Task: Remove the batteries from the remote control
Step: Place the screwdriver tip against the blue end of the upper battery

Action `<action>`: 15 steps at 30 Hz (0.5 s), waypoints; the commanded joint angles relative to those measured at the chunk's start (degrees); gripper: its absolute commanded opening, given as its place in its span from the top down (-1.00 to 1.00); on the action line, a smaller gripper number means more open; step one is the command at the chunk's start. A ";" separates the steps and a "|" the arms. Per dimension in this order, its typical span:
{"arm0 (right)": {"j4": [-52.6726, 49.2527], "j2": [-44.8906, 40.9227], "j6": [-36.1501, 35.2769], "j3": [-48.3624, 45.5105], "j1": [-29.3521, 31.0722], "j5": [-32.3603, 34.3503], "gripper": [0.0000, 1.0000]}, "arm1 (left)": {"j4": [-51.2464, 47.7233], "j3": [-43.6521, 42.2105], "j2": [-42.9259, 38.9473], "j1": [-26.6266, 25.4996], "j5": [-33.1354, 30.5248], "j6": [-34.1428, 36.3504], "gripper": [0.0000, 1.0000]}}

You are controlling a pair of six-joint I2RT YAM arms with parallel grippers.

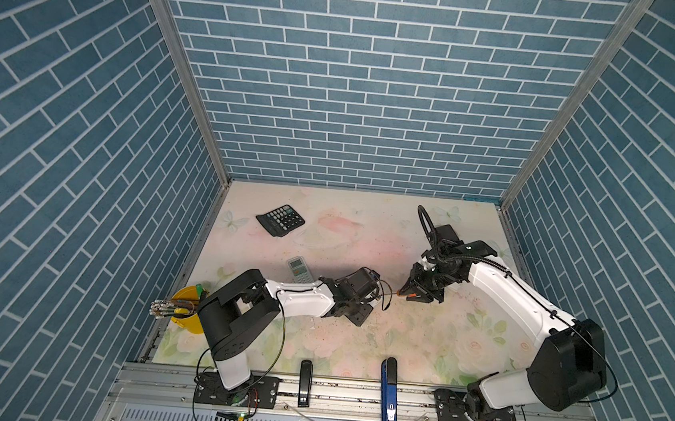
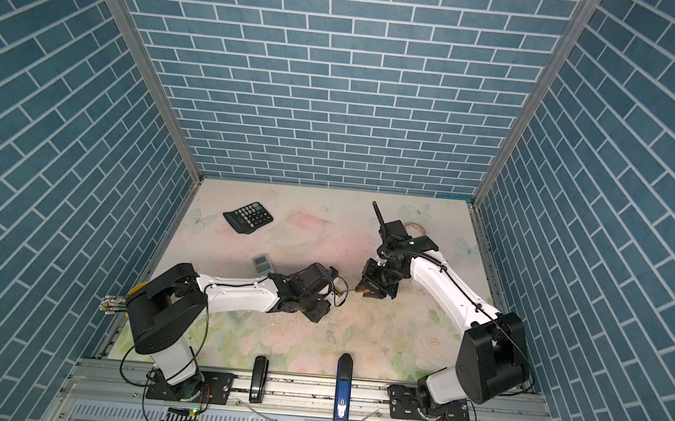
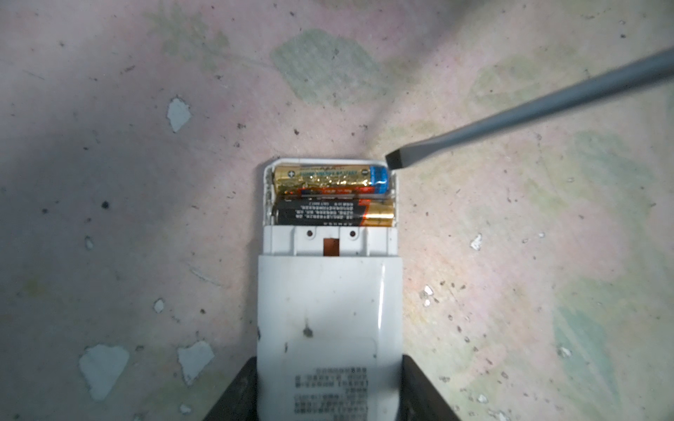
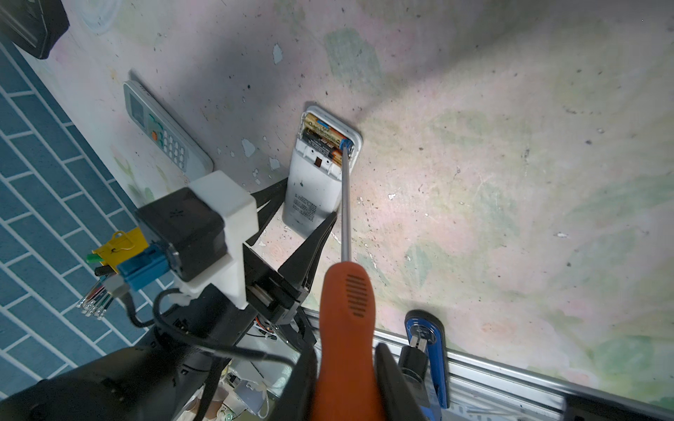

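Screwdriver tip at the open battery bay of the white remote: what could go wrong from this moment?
The screwdriver tip is at the blue end of the outer battery, close to the rim of the remote: it may slip and scratch the plastic or the wrapper. The left pincer grips only the remote's opposite end, so levering might twist it loose. A freed battery could roll away on the table.

Past the battery end of the open remote [image 3: 330, 310] we saw bare tabletop [image 3: 146, 145] on every side. The screwdriver [image 3: 529, 105] slanted in over one corner of that end, tip at the bay's rim. A second remote [image 4: 164, 135] lay near one long side, and the left gripper [image 3: 330, 397] flanked the remote's other end.
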 commanded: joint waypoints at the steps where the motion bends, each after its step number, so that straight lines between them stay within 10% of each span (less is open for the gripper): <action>1: -0.21 -0.05 0.43 -1.63 0.32 -0.15 1.00 | -3.01 -1.80 1.39 -0.24 2.74 -0.58 -0.12; 15: -0.05 0.01 0.60 -2.55 0.40 -0.32 1.00 | -2.78 -1.97 1.39 -0.30 2.78 -0.70 -0.11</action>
